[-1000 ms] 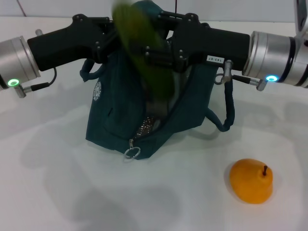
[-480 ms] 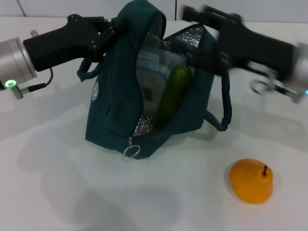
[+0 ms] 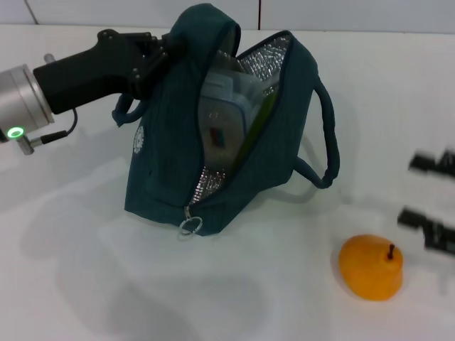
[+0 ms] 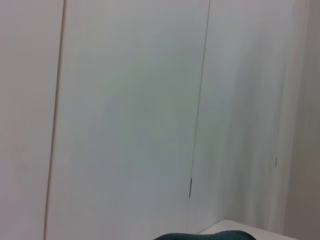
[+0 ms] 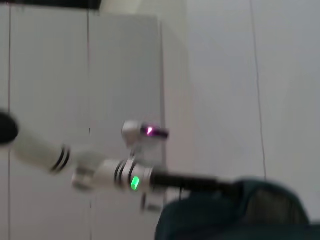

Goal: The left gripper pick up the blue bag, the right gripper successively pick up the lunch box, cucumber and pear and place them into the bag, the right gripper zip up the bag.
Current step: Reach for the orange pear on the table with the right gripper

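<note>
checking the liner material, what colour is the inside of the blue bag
Shiny silver foil with a quilted pattern, on the blue bag; clearest in the head view.

The left pincer (image 3: 165, 51) is matte black and angular, on a black forearm joined to a silver cylindrical wrist bearing 1 green light and a thin black cable. The right pincer (image 3: 431, 202) shows 2 blurred black fingers (image 3: 426, 226).

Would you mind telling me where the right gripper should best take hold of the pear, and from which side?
Grip the pear across its round body, coming in from the right side, fingers on either side of the upright stem. It rests alone on the table, well clear of the blue bag, so a right-side approach looks unobstructed.
</note>
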